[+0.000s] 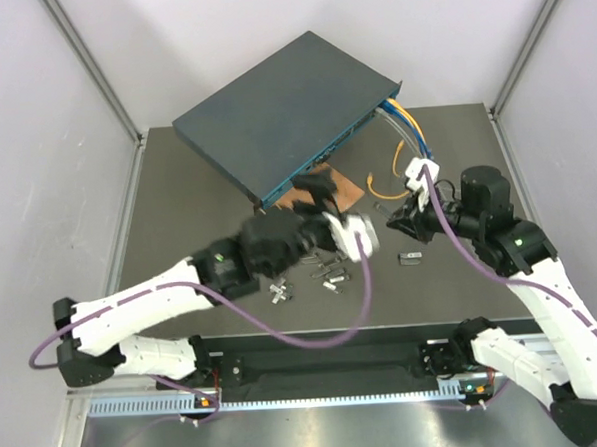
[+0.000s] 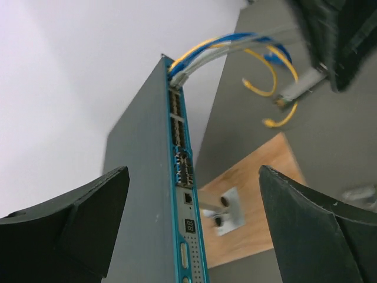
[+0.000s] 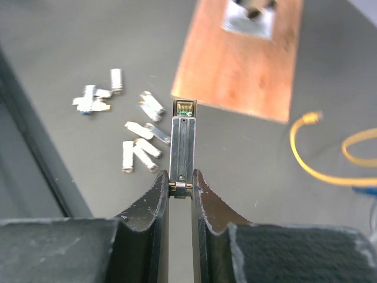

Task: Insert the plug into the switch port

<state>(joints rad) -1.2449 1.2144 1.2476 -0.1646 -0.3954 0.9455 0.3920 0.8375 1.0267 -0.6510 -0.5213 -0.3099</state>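
The switch [image 1: 283,109] is a flat dark blue-grey box at the back of the table, its teal front face [image 2: 184,200] carrying a row of small sockets. My right gripper [image 3: 181,180] is shut on the rear end of a slim metal plug [image 3: 182,138], which points forward over the table toward the brown board [image 3: 241,65]. In the top view the right gripper [image 1: 396,218] hovers right of the board, clear of the switch. My left gripper [image 2: 193,177] stands wide open in front of the teal face, its fingers [image 2: 88,212] holding nothing.
Yellow, blue and white cables [image 1: 403,123] leave the switch's right end, and a loose yellow cable [image 3: 330,159] curls on the table. The brown board [image 1: 327,187] carries a small metal bracket [image 2: 227,212]. Several loose metal plugs [image 3: 135,147] lie scattered on the mat.
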